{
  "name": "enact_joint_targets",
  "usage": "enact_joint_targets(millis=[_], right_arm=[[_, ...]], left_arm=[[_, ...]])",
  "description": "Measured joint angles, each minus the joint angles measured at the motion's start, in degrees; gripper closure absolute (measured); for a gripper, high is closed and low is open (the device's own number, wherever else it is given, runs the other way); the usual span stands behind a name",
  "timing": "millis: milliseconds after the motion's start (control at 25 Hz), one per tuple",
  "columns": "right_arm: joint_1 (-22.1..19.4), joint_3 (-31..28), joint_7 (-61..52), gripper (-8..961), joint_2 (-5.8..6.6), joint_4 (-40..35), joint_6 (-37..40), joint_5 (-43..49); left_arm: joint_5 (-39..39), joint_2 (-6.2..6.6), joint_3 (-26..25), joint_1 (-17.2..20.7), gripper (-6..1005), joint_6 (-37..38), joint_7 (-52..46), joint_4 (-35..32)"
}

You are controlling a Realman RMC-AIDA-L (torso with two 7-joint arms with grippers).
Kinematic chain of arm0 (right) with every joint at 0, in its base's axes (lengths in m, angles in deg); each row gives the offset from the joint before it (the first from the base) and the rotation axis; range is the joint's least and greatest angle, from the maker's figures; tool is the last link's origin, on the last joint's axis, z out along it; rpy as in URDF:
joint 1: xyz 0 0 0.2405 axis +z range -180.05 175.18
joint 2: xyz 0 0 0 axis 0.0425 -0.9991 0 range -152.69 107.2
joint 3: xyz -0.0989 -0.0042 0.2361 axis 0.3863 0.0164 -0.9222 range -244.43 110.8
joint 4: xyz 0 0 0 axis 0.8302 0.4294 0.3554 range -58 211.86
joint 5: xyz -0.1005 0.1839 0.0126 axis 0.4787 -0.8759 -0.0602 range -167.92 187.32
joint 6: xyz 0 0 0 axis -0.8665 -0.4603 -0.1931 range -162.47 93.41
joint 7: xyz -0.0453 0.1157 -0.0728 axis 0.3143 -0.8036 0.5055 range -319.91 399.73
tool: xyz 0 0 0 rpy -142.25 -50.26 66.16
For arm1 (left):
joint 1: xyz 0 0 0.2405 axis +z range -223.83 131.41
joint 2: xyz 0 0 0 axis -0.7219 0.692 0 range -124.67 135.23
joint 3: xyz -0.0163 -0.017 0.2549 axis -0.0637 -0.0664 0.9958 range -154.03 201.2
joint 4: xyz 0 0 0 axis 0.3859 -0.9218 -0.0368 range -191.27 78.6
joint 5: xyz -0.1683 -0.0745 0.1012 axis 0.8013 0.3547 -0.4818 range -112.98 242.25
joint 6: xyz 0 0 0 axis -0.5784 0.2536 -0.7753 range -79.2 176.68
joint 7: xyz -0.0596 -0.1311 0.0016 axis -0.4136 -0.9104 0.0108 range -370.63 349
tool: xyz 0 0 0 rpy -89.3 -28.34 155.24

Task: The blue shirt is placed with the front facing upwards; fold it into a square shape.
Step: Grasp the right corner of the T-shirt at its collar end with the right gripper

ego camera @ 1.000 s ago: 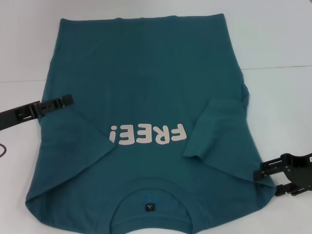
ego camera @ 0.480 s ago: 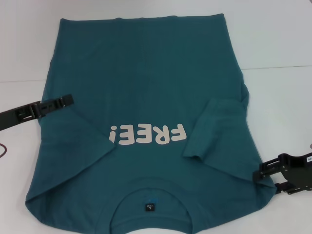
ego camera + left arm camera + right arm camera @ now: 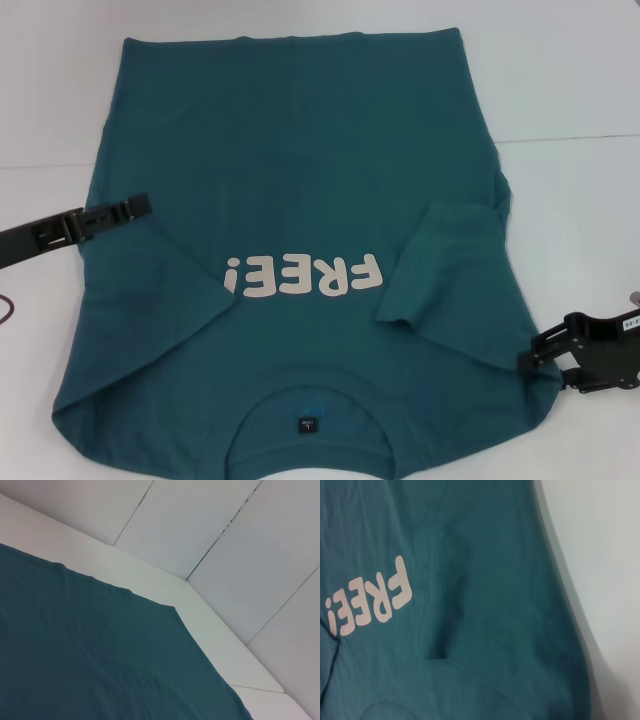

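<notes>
The blue shirt [image 3: 300, 150] lies flat on the white table [image 3: 570, 80], front up, with its collar and black neck label [image 3: 306, 426] nearest me. Its whitish "FREE!" print [image 3: 305, 275] reads upside down. Both sleeves are folded inward over the body; the right sleeve [image 3: 445, 265] forms a raised flap. My left gripper [image 3: 135, 207] hovers over the shirt's left edge at mid-height. My right gripper [image 3: 545, 368] is open at the shirt's right edge near the shoulder, holding nothing. The right wrist view shows the print [image 3: 370, 602] and the folded sleeve [image 3: 450, 605]. The left wrist view shows plain teal cloth [image 3: 90, 655].
Bare white table lies to the right of the shirt [image 3: 590, 230] and to its left [image 3: 40, 120]. A dark cable loop [image 3: 5, 308] peeks in at the left border. Beyond the table's corner [image 3: 210, 625], the left wrist view shows pale panelled walls.
My right gripper has shifted and turned slightly at the shirt's right edge. The left gripper and the shirt have not moved.
</notes>
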Motion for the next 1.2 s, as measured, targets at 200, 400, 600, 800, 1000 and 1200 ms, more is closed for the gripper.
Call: enact_joint_targets(millis=[200,400,600,800,1000,1200], right_arm=[[-0.1,0.1,-0.4,456,-0.10,0.0,-0.3,0.0],[-0.2,0.0,-0.4,483,-0.11,0.0,-0.3,0.0],[-0.3,0.0,-0.5,485,-0.11,0.0,-0.5,0.0],[-0.3,0.2,-0.9,489,-0.12,0.0,-1.0,0.0],[-0.3,0.3,-1.1,532,-0.44,0.0,-1.3,0.0],[-0.2,0.4,-1.2,721,-0.86,0.0,-1.3,0.0]], left_arm=[[0.0,-0.03,0.0,0.1,212,-0.1,0.0,0.0],[0.0,-0.11,0.0,0.1,212,-0.6,0.1,0.0],[0.0,-0.15,0.0,0.1,213,-0.6,0.1,0.0],[0.0,-0.13,0.0,0.1,213,-0.6,0.1,0.0],[0.0,-0.17,0.0,0.1,213,-0.7,0.1,0.0],[0.0,-0.20,0.0,0.1,214,-0.7,0.1,0.0]])
